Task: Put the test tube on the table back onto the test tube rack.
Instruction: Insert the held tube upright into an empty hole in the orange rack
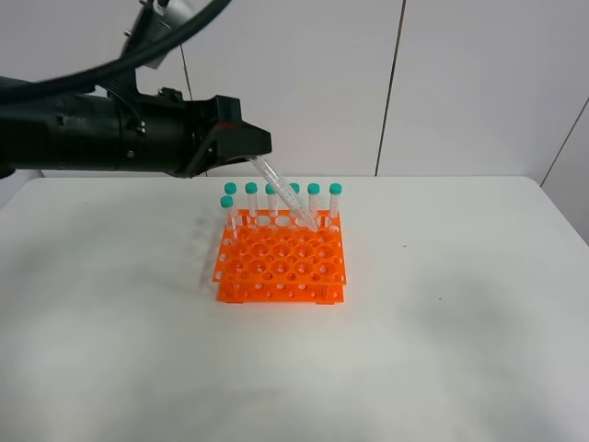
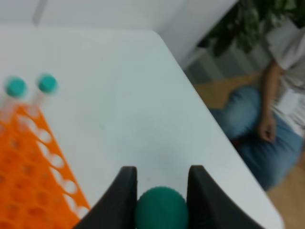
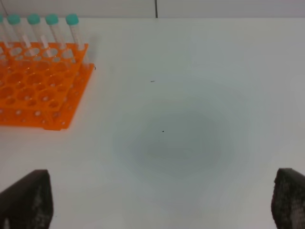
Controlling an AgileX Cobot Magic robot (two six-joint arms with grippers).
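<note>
The orange test tube rack (image 1: 281, 261) stands mid-table on the white table (image 1: 442, 304). Several teal-capped tubes (image 1: 335, 190) stand upright along its far row. My left gripper (image 1: 257, 147) is shut on the test tube (image 1: 285, 191), holding it at the cap end. The tube slants down to the right, with its pointed tip at the rack's far row near the right end. I cannot tell whether the tip is inside a hole. In the left wrist view the teal cap (image 2: 161, 210) sits between the black fingers (image 2: 125, 198). My right gripper (image 3: 157, 202) is open and empty over bare table.
In the right wrist view the rack (image 3: 40, 88) lies off to one side with its tubes (image 3: 72, 20) upright. The left wrist view shows the table's edge (image 2: 224, 143) and a seated person (image 2: 271, 119) beyond it. A white panelled wall (image 1: 460, 83) stands behind the table.
</note>
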